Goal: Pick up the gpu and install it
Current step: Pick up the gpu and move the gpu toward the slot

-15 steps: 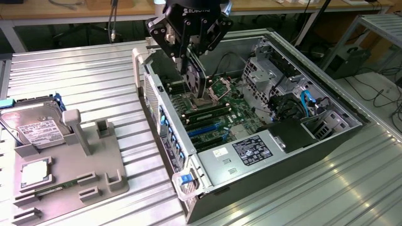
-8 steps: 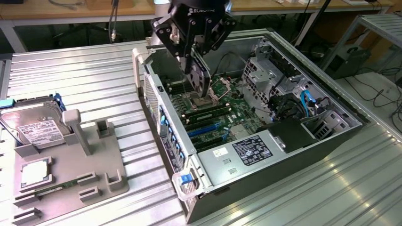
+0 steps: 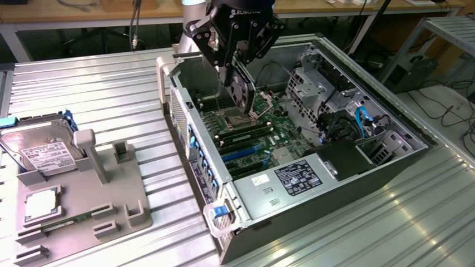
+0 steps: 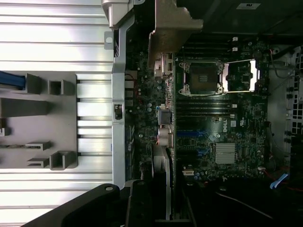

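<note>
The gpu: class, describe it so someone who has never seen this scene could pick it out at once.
Find the open computer case on the ribbed metal table. Over its motherboard hangs the black gripper, and the gpu is the dark flat card clamped in it, standing on edge. Unlike the memory sticks seated in the board, it is held up above it.

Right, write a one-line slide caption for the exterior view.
The gripper holds the gpu upright over the motherboard in the open computer case, with a hard drive on the grey fixture nearby.
</note>
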Robot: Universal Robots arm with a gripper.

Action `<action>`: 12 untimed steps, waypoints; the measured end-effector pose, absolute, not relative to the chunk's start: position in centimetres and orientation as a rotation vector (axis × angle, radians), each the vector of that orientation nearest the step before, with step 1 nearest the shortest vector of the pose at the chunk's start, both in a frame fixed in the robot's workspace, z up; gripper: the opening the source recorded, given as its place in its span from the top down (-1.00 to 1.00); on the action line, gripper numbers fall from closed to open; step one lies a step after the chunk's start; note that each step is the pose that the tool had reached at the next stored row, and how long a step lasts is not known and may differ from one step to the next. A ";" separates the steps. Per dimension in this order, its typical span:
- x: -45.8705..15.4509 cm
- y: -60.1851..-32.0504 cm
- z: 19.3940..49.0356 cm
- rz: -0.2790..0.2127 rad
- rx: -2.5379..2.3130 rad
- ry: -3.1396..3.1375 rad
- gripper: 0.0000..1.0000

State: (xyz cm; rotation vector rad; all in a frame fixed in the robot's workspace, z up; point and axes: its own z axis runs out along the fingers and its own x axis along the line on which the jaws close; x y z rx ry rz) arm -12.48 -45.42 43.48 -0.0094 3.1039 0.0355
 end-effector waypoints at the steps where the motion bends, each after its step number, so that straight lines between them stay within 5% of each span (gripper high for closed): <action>1: -12.4 -45.4 43.5 0.036 -0.010 3.104 0.44; 12: -10.7 -45.4 43.4 0.036 -0.015 3.104 0.44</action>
